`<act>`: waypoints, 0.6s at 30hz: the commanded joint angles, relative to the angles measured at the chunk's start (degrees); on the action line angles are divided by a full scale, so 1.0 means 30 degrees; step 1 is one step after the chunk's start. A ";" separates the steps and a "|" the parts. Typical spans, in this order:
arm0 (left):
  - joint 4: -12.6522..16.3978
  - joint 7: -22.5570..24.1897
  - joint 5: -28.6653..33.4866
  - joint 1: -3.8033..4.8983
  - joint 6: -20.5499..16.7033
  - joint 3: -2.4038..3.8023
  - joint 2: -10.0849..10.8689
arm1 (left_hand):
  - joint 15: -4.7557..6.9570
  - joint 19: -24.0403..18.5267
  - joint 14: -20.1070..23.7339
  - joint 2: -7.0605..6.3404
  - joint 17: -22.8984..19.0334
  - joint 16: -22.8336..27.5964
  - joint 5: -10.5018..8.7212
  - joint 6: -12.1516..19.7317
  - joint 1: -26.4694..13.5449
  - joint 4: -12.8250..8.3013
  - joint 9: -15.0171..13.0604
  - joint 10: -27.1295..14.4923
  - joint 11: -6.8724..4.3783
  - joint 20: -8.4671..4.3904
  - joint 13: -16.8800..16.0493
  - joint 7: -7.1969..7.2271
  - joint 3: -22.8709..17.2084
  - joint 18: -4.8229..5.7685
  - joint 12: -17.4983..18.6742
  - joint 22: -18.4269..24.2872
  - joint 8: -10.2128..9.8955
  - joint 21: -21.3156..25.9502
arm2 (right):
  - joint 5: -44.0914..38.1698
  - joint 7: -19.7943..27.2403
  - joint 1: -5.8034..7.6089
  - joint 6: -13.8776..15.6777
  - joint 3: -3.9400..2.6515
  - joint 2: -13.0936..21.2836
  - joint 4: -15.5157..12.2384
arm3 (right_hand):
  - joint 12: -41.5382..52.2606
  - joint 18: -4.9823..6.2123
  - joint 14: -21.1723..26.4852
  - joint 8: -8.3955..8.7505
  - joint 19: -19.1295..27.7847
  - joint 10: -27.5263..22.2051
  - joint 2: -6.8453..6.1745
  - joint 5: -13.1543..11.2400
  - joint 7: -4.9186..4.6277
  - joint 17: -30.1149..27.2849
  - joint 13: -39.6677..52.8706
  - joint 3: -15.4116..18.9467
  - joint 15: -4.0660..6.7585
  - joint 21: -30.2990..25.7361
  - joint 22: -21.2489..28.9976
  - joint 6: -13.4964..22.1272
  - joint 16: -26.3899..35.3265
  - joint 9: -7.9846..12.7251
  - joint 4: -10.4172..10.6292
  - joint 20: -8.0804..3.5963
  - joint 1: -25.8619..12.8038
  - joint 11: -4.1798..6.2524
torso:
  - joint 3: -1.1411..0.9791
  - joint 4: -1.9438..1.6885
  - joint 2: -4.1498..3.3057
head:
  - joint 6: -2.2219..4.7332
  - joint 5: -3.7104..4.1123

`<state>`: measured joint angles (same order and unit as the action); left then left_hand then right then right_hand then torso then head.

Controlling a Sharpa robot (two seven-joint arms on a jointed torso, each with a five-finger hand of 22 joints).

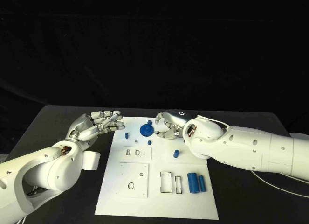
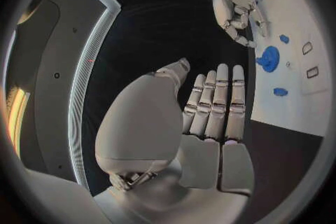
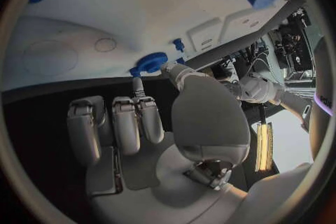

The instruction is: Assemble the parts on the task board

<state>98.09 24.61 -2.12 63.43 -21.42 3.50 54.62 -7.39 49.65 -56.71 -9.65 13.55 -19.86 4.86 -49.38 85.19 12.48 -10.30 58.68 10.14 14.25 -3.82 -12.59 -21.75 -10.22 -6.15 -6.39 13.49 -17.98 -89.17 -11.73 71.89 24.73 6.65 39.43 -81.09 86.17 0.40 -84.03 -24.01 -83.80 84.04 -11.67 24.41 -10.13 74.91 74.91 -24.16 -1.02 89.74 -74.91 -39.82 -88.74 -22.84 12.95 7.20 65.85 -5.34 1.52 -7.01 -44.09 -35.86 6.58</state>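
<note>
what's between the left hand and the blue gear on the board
Only bare white task board, with one small blue peg near the line between left hand and blue gear, per the head view.

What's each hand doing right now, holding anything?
Left hand: open, fingers apart, holding nothing, beside the task board.
Right hand: close to the blue round part; it is not gripping it.

Overhead light is hitting the task board (image 1: 156,186) brightly; black backdrop is staying dim; wrist views are bending and darkening at rims.
</note>
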 commanded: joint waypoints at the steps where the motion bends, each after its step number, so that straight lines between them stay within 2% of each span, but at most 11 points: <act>1: -0.0021 0.0105 0.0026 0.0023 0.0133 0.0013 0.0001 | 0.0020 0.0161 -0.0085 -0.0017 0.0031 -0.0114 -0.0042 -0.0049 -0.0206 -0.0027 0.0027 0.0146 0.0025 -0.0039 0.0008 -0.0331 -0.0089 -0.0104 0.0067 0.0025 -0.0082 -0.0093 | 0.1706 0.1562 0.0276 0.1566 -0.0065 0.0940 -0.0693 | 0.0052 -0.0134 -0.1629 0.0148 -0.2067 0.0890 0.0002 -0.0296 -0.0012 0.3428 0.3589 -0.0177 -0.0034 0.0085 -0.5031 -0.0193 0.0011 0.0052 -0.0182 0.0044 0.0364 0.0016 | -0.0042 0.0136 0.0051 | 0.0090 -0.0009; 2: -0.0033 0.0107 0.0026 0.0023 0.0134 0.0013 0.0004 | 0.0020 0.0161 -0.0085 -0.0017 0.0031 -0.0114 -0.0042 -0.0049 -0.0206 -0.0027 0.0027 0.0146 0.0025 -0.0039 0.0008 -0.0331 -0.0089 -0.0104 0.0067 0.0025 -0.0082 -0.0093 | 0.2016 0.1780 0.0337 0.1537 -0.0072 0.1185 -0.0851 | 0.0054 -0.0128 -0.1626 0.0142 -0.2052 0.0892 -0.0004 -0.0404 -0.0004 0.3414 0.3591 -0.0192 -0.0034 0.0070 -0.5014 -0.0233 0.0015 0.0055 -0.0218 0.0037 0.0403 0.0014 | -0.0057 0.0175 0.0067 | 0.0102 -0.0034; 3: -0.0067 0.0112 0.0026 0.0023 0.0135 0.0013 0.0001 | 0.0016 0.0163 -0.0077 -0.0027 0.0040 -0.0113 -0.0042 -0.0035 -0.0203 -0.0047 0.0034 0.0135 0.0032 -0.0040 0.0010 -0.0339 -0.0114 -0.0103 0.0092 0.0031 -0.0097 -0.0092 | 0.2694 0.2198 0.0454 0.1358 -0.0084 0.1688 -0.1155 | -0.0043 -0.0012 -0.1591 0.0133 -0.1745 0.0808 -0.0042 -0.1138 0.0004 0.3277 0.3485 -0.0273 -0.0003 -0.0244 -0.4674 -0.0405 0.0058 0.0074 -0.0444 0.0015 0.0675 0.0022 | -0.0081 0.0232 0.0093 | 0.0107 -0.0057; 4: -0.0092 0.0113 0.0026 0.0023 0.0136 0.0013 -0.0005 | 0.0016 0.0163 -0.0077 -0.0027 0.0040 -0.0113 -0.0042 -0.0035 -0.0203 -0.0047 0.0034 0.0135 0.0032 -0.0040 0.0010 -0.0339 -0.0114 -0.0103 0.0092 0.0031 -0.0097 -0.0092 | 0.3195 0.2461 0.0528 0.1174 -0.0090 0.2033 -0.1341 | -0.0122 0.0031 -0.1575 0.0147 -0.1633 0.0739 -0.0112 -0.1543 0.0016 0.3215 0.3399 -0.0271 0.0007 -0.0360 -0.4551 -0.0505 0.0079 0.0095 -0.0558 -0.0002 0.0795 0.0030 | -0.0098 0.0264 0.0116 | 0.0123 -0.0040; 6: -0.0133 0.0116 0.0026 0.0022 0.0141 0.0012 -0.0021 | 0.0016 0.0163 -0.0077 -0.0027 0.0040 -0.0113 -0.0042 -0.0035 -0.0203 -0.0047 0.0034 0.0135 0.0032 -0.0040 0.0010 -0.0339 -0.0114 -0.0103 0.0092 0.0031 -0.0097 -0.0092 | 0.4045 0.2893 0.0639 0.0855 -0.0098 0.2602 -0.1604 | -0.0200 0.0080 -0.1550 0.0151 -0.1500 0.0668 -0.0146 -0.1761 0.0027 0.3117 0.3312 -0.0266 0.0016 -0.0497 -0.4407 -0.0566 0.0110 0.0103 -0.0611 -0.0008 0.0853 0.0038 | -0.0116 0.0299 0.0141 | 0.0143 -0.0006; 8: -0.0179 0.0120 0.0027 0.0021 0.0163 0.0011 -0.0054 | 0.0016 0.0163 -0.0077 -0.0027 0.0040 -0.0113 -0.0042 -0.0035 -0.0203 -0.0047 0.0034 0.0135 0.0032 -0.0040 0.0010 -0.0339 -0.0114 -0.0103 0.0092 0.0031 -0.0097 -0.0092 | 0.4976 0.3484 0.0737 0.0429 -0.0105 0.3264 -0.1803 | -0.0609 0.0375 -0.1396 0.0221 -0.0703 0.0289 -0.0364 -0.2850 0.0192 0.2540 0.2874 -0.0268 0.0130 -0.1333 -0.3546 -0.1031 0.0311 0.0194 -0.1029 -0.0102 0.1332 0.0185 | -0.0150 0.0369 0.0184 | 0.0155 0.0029; 10: -0.0212 0.0127 0.0027 0.0020 0.0195 0.0010 -0.0096 | 0.0016 0.0163 -0.0077 -0.0027 0.0040 -0.0113 -0.0042 -0.0035 -0.0203 -0.0047 0.0034 0.0135 0.0032 -0.0040 0.0010 -0.0339 -0.0114 -0.0103 0.0092 0.0031 -0.0097 -0.0092 | 0.5705 0.4074 0.0791 0.0215 -0.0108 0.3791 -0.1828 | -0.0704 0.0457 -0.1368 0.0331 -0.0476 0.0201 -0.0414 -0.3128 0.0340 0.2429 0.2778 -0.0337 0.0227 -0.1586 -0.3303 -0.1198 0.0361 0.0274 -0.1285 -0.0173 0.1659 0.0302 | -0.0180 0.0394 0.0202 | 0.0147 0.0095; 11: -0.0230 0.0131 0.0027 0.0019 0.0222 0.0010 -0.0126 | 0.0016 0.0163 -0.0077 -0.0027 0.0040 -0.0113 -0.0042 -0.0035 -0.0203 -0.0047 0.0034 0.0135 0.0032 -0.0040 0.0010 -0.0339 -0.0114 -0.0103 0.0092 0.0031 -0.0097 -0.0092 | 0.6133 0.4521 0.0805 0.0216 -0.0106 0.4087 -0.1786 | -0.0704 0.0457 -0.1368 0.0331 -0.0476 0.0201 -0.0414 -0.3128 0.0340 0.2429 0.2778 -0.0337 0.0227 -0.1586 -0.3303 -0.1198 0.0361 0.0274 -0.1285 -0.0173 0.1659 0.0302 | -0.0205 0.0406 0.0217 | 0.0129 0.0244; 12: -0.0245 0.0134 0.0027 0.0018 0.0251 0.0009 -0.0159 | 0.0016 0.0163 -0.0077 -0.0027 0.0040 -0.0113 -0.0042 -0.0035 -0.0203 -0.0047 0.0034 0.0135 0.0032 -0.0040 0.0010 -0.0339 -0.0114 -0.0103 0.0092 0.0031 -0.0097 -0.0092 | 0.6499 0.4967 0.0791 0.0237 -0.0103 0.4363 -0.1730 | -0.0925 0.0508 -0.1313 0.0502 -0.0329 -0.0004 -0.0416 -0.3269 0.0348 0.2213 0.2546 -0.0493 0.0276 -0.1762 -0.3142 -0.1223 0.0447 0.0371 -0.1613 -0.0239 0.2108 0.0348 | -0.0217 0.0415 0.0231 | 0.0115 0.0372; 15: -0.0265 0.0142 0.0028 0.0015 0.0318 0.0008 -0.0214 | 0.0014 0.0163 -0.0073 -0.0036 0.0045 -0.0113 -0.0043 -0.0033 -0.0202 -0.0058 0.0036 0.0139 0.0033 -0.0040 0.0008 -0.0335 -0.0126 -0.0102 0.0101 0.0035 -0.0102 -0.0091 | 0.7142 0.5845 0.0656 0.0293 -0.0095 0.4945 -0.1570 | -0.0939 0.0462 -0.1346 0.0789 -0.0443 -0.0019 -0.0356 -0.3190 0.0246 0.2337 0.2545 -0.0712 0.0233 -0.1670 -0.3259 -0.1111 0.0428 0.0516 -0.1957 -0.0243 0.2569 0.0285 | -0.0245 0.0431 0.0256 | 0.0089 0.0653; 18: -0.0300 0.0150 0.0028 0.0012 0.0360 0.0007 -0.0251 | 0.0014 0.0163 -0.0073 -0.0036 0.0045 -0.0113 -0.0043 -0.0033 -0.0202 -0.0058 0.0036 0.0139 0.0033 -0.0040 0.0008 -0.0335 -0.0126 -0.0102 0.0101 0.0035 -0.0102 -0.0091 | 0.7665 0.6597 0.0485 0.0280 -0.0085 0.5413 -0.1308 | -0.0956 0.0439 -0.1372 0.0993 -0.0509 -0.0036 -0.0375 -0.3141 0.0157 0.2424 0.2530 -0.0843 0.0175 -0.1623 -0.3322 -0.1072 0.0407 0.0617 -0.2219 -0.0206 0.2852 0.0213 | -0.0309 0.0496 0.0266 | 0.0074 0.0758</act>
<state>97.17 24.61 -2.12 63.42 -21.34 3.49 54.00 -7.39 49.87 -56.71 -9.65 13.61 -19.86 4.86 -49.38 85.19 12.32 -10.25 58.68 10.14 14.04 -3.82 -12.59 -21.91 -10.22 -6.15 -6.33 13.49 -17.98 -70.59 2.52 73.47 26.55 6.37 55.57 -85.15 83.43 1.30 -84.14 -21.18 -84.01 84.04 -12.79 14.84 -9.23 74.91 74.90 -26.77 -0.49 84.74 -74.95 -42.99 -87.54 -21.02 6.42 6.98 73.87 -4.70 0.81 -5.72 -43.39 -35.57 8.55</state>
